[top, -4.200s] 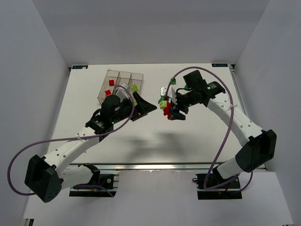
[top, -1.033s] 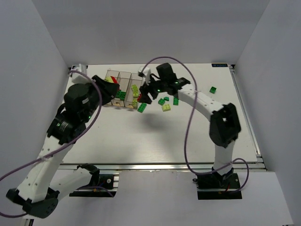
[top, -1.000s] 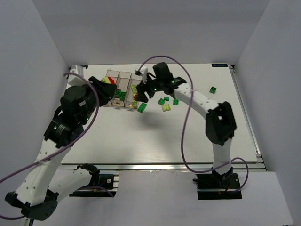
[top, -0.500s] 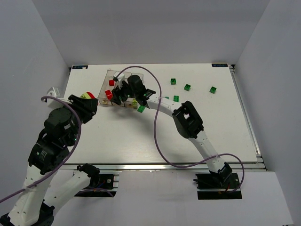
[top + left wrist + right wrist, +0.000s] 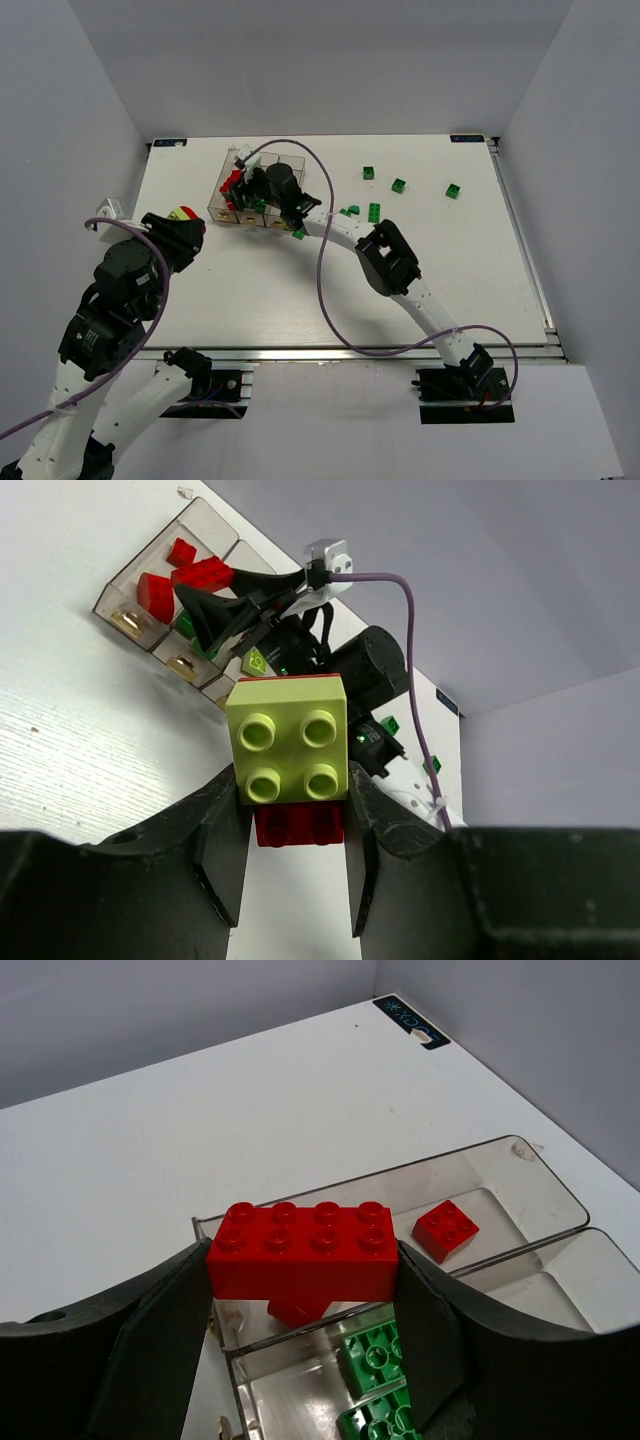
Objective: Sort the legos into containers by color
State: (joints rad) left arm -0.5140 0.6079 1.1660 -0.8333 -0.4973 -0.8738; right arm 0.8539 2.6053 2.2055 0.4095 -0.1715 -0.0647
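Firmly, left hand (image 5: 292, 815) clamps yellow-green brick (image 5: 288, 742); right hand (image 5: 302, 1278) clamps red brick (image 5: 300, 1250).

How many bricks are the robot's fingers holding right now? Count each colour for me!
Red: 2, the long red brick in the right fingers and the other red brick in the left fingers
Pale yellow-green: 1, the yellow-green brick stacked on that other red one
Dark green: 0
Total: 3
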